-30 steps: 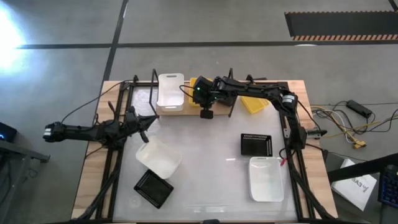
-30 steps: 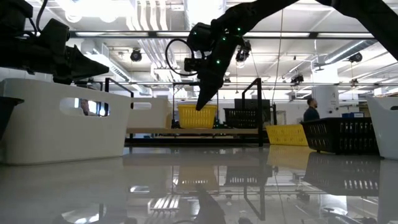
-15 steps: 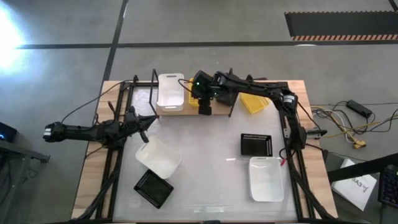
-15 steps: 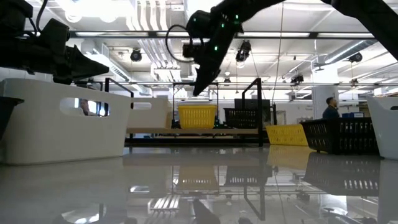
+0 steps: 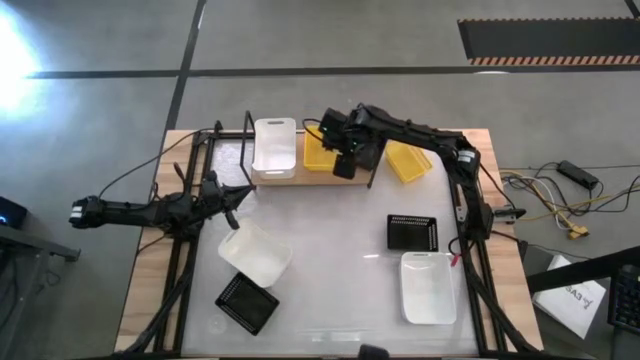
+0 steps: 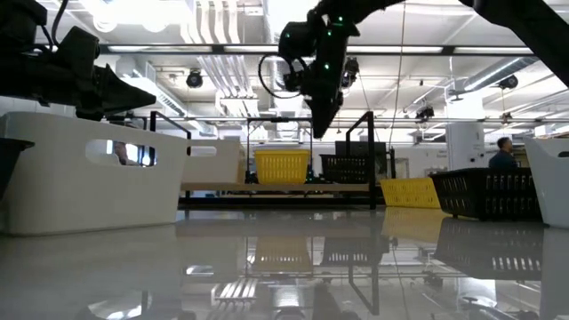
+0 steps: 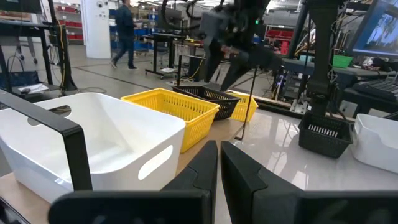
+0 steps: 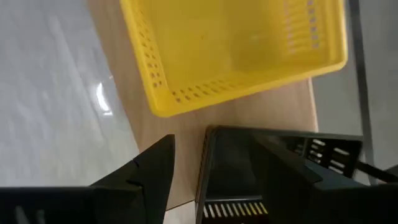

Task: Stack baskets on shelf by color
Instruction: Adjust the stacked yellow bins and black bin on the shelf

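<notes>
Big open workshop beyond the table, ceiling lights on; a person (image 6: 504,153) stands far back in the low view and another person (image 7: 126,31) walks the aisle in the left wrist view.

White tabletop (image 5: 340,250) with the shelf (image 5: 300,176) along its far edge.

On the shelf: white basket (image 5: 274,147) at its left end, yellow basket (image 5: 318,152) in the middle, black basket (image 8: 280,171) at the right end, mostly hidden from above by the right arm.

Right gripper (image 5: 345,165) is over that right end. Right wrist view: one finger above the inside of the black basket, the other above the outside of its wall, the rim below them. Fingers (image 8: 149,171) look slightly apart; they don't pinch the rim yet.

Second yellow basket (image 5: 408,161) is tilted, off the shelf's right end, on the table.

Loose on the table:
- black basket (image 5: 412,232), right side
- white basket (image 5: 427,287) just in front of it
- white basket (image 5: 256,250) left of centre, turned at an angle
- black basket (image 5: 247,302) touching its near corner

Left gripper (image 5: 238,194) waits at the table's left edge, pointing toward the shelf, fingers (image 7: 202,171) nearly closed with only a thin gap, holding nothing.
</notes>
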You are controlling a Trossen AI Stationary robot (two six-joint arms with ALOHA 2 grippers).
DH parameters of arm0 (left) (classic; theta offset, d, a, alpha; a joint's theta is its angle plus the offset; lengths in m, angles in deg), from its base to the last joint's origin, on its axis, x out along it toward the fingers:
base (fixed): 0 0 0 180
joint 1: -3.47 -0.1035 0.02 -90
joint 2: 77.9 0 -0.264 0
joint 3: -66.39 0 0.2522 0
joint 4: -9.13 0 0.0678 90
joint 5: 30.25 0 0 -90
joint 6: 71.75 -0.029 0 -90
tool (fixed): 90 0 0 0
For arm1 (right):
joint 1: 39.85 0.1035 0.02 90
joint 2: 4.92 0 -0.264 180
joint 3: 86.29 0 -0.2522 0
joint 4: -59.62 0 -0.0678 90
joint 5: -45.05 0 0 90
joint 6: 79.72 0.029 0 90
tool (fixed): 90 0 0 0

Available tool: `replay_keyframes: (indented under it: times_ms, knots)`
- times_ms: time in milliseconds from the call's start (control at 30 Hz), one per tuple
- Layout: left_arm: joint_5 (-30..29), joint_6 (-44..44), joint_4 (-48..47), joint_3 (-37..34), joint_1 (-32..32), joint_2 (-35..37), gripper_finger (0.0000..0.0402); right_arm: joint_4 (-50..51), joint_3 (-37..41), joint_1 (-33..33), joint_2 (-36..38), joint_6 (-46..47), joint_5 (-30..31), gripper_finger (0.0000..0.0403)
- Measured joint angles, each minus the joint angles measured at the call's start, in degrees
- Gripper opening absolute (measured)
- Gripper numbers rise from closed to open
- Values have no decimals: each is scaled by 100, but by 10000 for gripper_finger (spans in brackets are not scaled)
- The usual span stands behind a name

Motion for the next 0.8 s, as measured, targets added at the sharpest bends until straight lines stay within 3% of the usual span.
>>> replay_keyframes:
  times_ms: [533,667,800]
  knots:
    - [2,0,-1,-1,2,0,4,-857,1095,-156,-33,-94,139,197]
    - [0,0,0,0,0,0,4,-897,1116,-152,-33,-285,139,164]
    - [2,0,-1,0,1,0,4,-898,1127,-136,-34,-474,93,103]
